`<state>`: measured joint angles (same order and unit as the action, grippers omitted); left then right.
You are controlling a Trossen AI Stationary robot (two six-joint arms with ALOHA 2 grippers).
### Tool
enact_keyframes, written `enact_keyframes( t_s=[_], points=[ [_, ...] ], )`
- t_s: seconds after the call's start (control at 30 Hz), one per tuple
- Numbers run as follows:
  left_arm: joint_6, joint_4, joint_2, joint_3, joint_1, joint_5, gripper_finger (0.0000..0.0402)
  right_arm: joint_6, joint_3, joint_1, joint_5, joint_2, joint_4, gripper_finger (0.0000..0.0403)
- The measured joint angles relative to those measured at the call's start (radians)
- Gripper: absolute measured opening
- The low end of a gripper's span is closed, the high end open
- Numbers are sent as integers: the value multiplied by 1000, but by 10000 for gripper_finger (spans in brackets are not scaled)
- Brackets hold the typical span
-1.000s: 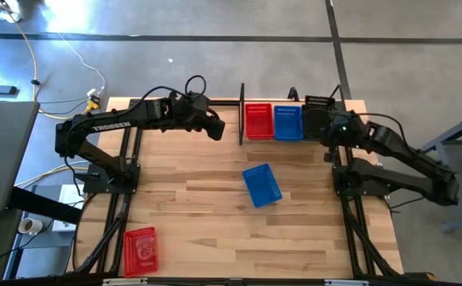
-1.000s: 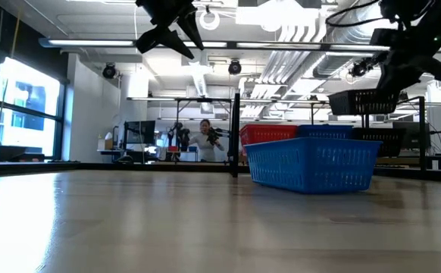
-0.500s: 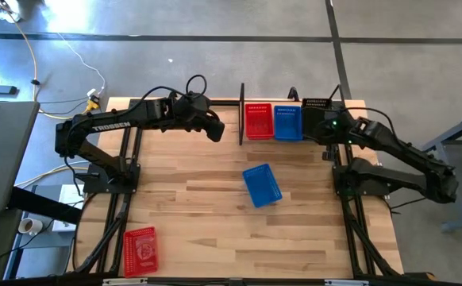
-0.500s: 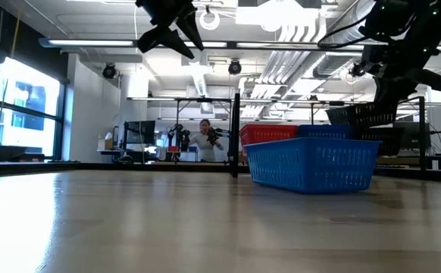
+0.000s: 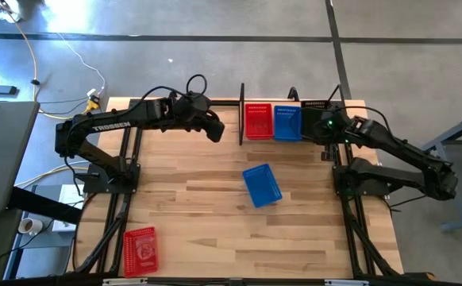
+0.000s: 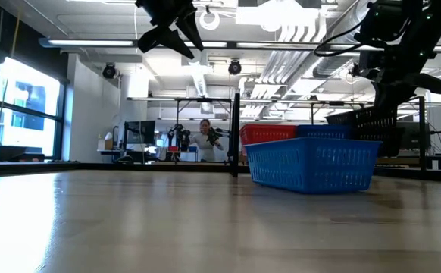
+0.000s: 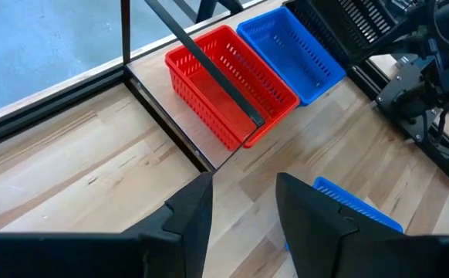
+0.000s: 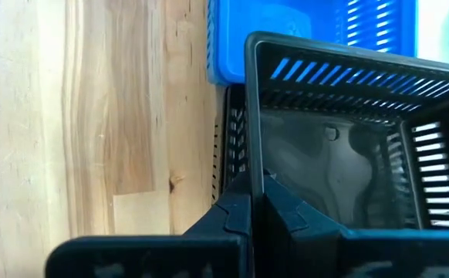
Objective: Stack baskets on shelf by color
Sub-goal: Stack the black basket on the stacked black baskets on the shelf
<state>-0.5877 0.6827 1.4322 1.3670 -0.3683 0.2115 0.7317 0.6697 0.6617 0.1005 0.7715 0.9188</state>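
Pinching the rim of a black basket (image 8: 348, 147), the right gripper (image 8: 254, 193) holds it over the right end of the shelf (image 5: 241, 114), its two fingers pressed together on the wall of the basket, which hangs tilted in the low view just above another black basket (image 6: 402, 140) already sitting there. On the shelf a red stack (image 5: 258, 121) sits at the left end and a blue stack (image 5: 288, 122) sits next to it, touching. A loose blue basket (image 5: 261, 185) lies mid-table, and a loose red basket (image 5: 140, 251) lies near the front left corner. The left gripper (image 7: 244, 220) hovers high just left of the shelf, its fingers spread with nothing between them. The main risk is the tilt: if the black basket is let go while slanted, one corner could catch on the rim below and leave it perched crooked instead of nested, or it could slide off behind the shelf. Its edge also hangs near the blue stack, so a sideways drift could nudge that stack or wedge the two together. Levelling it over the lower basket first looks safest.
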Motion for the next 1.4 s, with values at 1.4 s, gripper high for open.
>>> enact_keyframes(
  t_s=[1.4],
  points=[
    [-10,0,0,0,0,-2,133,-82,65,0,88,-8,61,108]
  ],
)
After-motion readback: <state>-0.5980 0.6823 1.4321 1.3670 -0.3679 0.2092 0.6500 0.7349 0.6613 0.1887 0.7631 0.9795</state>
